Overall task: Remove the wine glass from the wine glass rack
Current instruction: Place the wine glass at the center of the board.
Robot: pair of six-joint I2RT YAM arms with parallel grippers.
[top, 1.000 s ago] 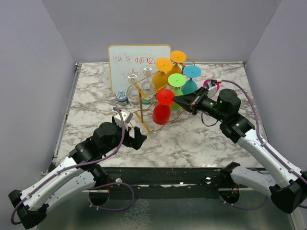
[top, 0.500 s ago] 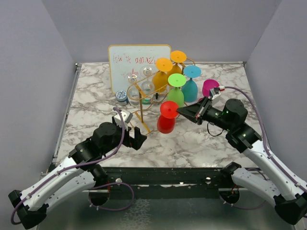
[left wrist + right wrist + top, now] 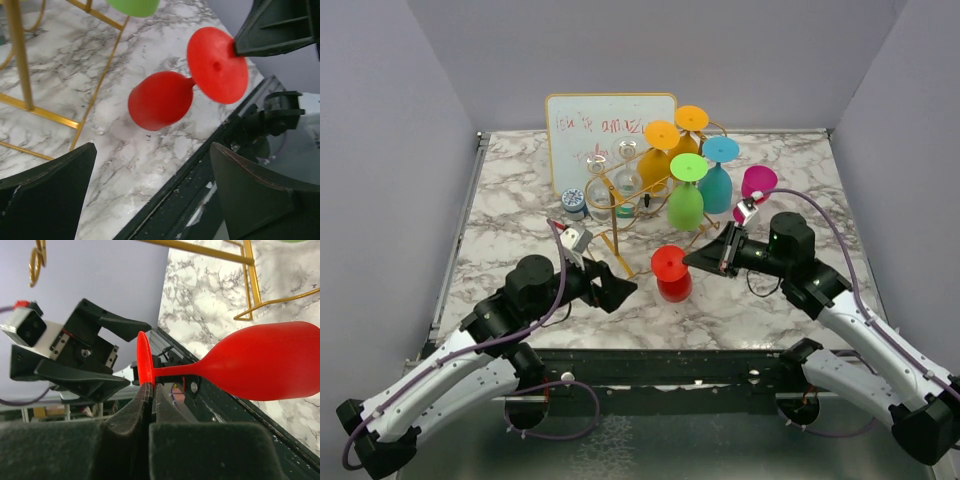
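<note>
Jaws on the right arm are pinching shut on the foot rim of the red wine glass (image 3: 671, 272), holding it bowl down over the table (image 3: 510, 210), off the gold rack (image 3: 612, 243) and just in front of it. Jaws on the left arm are gaping wide, gripping nothing, near the glass.

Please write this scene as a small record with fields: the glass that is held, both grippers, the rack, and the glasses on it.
held glass: red wine glass, out of the rack, round foot higher than the bowl
right gripper: shut on the edge of the red wine glass's foot
left gripper: open, empty, close to the glass without touching it
rack: gold wire wine glass rack, standing on the marble table
on rack: green glass, teal glass, among others
</note>
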